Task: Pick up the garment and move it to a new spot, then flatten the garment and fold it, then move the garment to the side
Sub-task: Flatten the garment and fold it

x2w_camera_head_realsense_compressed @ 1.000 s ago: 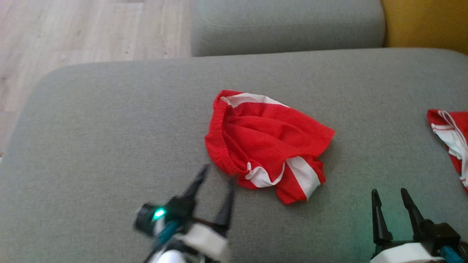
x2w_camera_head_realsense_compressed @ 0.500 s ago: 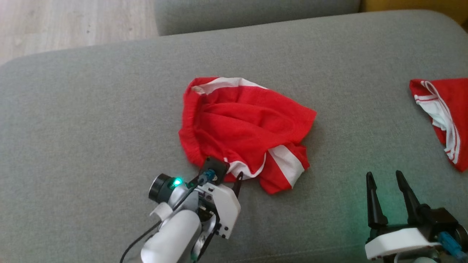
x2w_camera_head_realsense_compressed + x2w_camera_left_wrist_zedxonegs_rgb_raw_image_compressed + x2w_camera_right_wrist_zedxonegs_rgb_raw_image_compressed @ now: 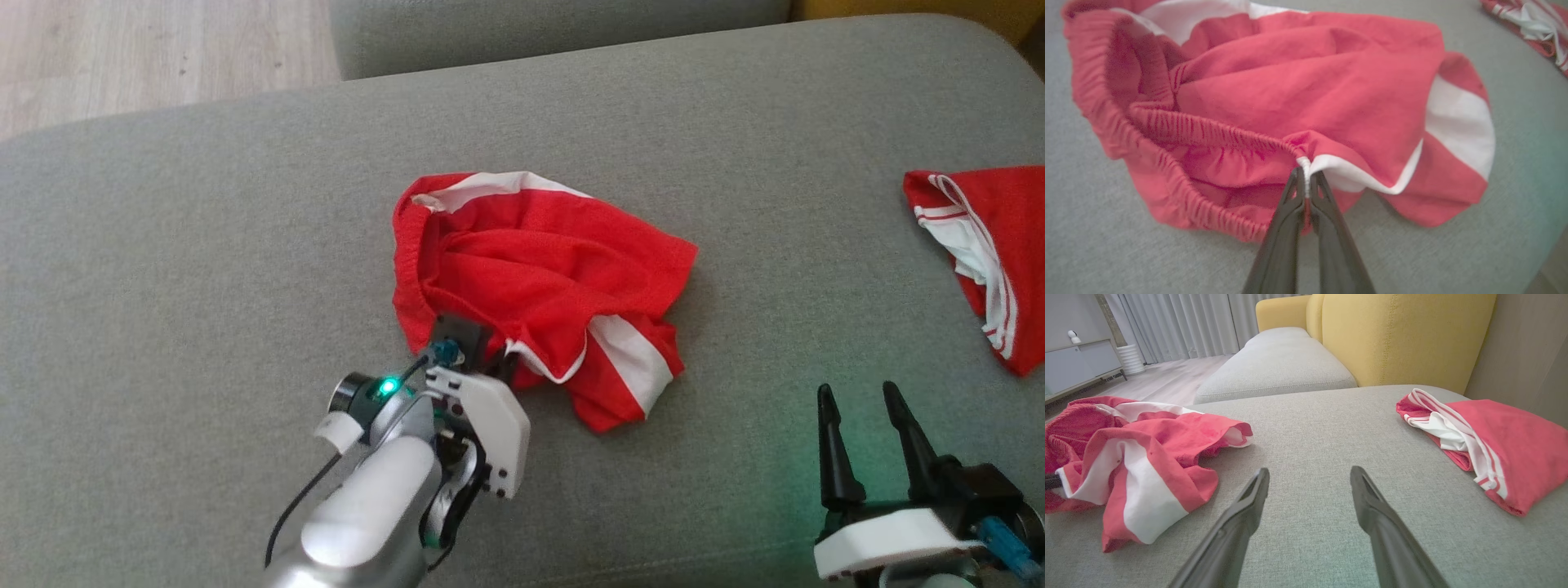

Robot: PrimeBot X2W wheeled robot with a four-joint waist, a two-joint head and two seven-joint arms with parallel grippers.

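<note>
Your left gripper (image 3: 1305, 179) is pinched tight on the hem of the garment (image 3: 539, 269), crumpled on the cushion (image 3: 204, 245). Lift slowly, straight up, watching for slip; right gripper (image 3: 857, 390) hangs wide, empty.

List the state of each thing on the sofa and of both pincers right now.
Red shorts: crumpled, lying on the cushion, one edge pinched.
Left pincer: shut on the shorts' white-piped edge.
Right pincer: open, empty, over bare cushion.
Second red garment: folded, lying apart at the right.
Grey cushion: bearing both garments.
</note>
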